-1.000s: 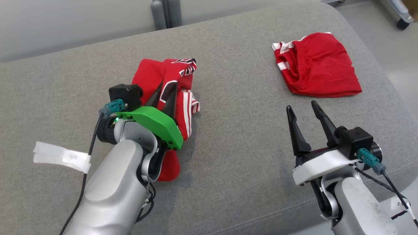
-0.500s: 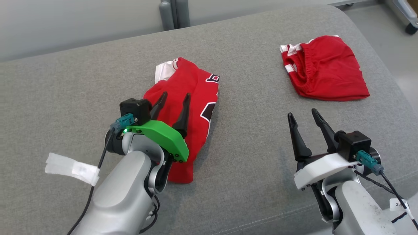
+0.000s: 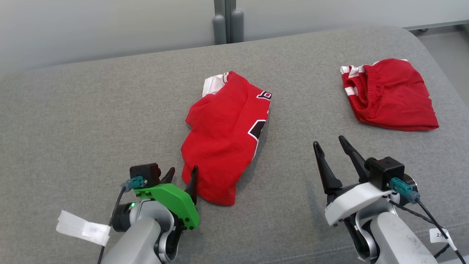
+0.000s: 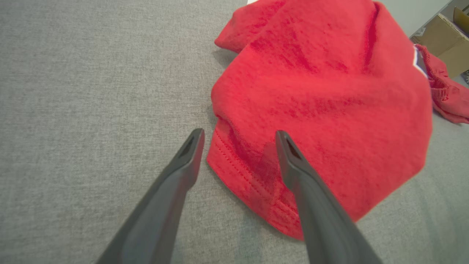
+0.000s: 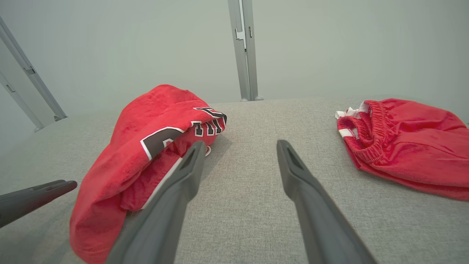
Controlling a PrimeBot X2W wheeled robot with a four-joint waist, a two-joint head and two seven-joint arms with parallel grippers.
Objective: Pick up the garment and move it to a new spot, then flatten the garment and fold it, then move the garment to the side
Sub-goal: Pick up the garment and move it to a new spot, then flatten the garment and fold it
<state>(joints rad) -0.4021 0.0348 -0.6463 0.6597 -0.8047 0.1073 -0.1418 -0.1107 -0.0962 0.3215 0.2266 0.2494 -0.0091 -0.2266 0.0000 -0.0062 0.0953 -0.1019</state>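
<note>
The garment (image 3: 223,139) is a red jersey with black-and-white lettering. It lies crumpled in the middle of the grey padded surface (image 3: 91,121). My left gripper (image 3: 183,169) is open at its near left hem and holds nothing. In the left wrist view the left gripper (image 4: 239,132) has one finger over the hem of the garment (image 4: 322,91) and the other over bare grey fabric. My right gripper (image 3: 328,141) is open and empty, to the right of the jersey. The right wrist view shows the right gripper (image 5: 240,143) beside the garment (image 5: 128,154).
Red shorts (image 3: 392,99) with an elastic waistband lie at the far right of the surface, also seen as red shorts (image 5: 403,146). White tape (image 3: 82,229) hangs on my left arm's cable. Grey posts (image 3: 227,22) stand behind the far edge. A cardboard box (image 4: 443,47) is beyond the surface.
My left gripper opened and let go of the jersey, which dropped onto the surface. The gripper drew back to its near hem. The head camera shifted; the right arm barely moved.
</note>
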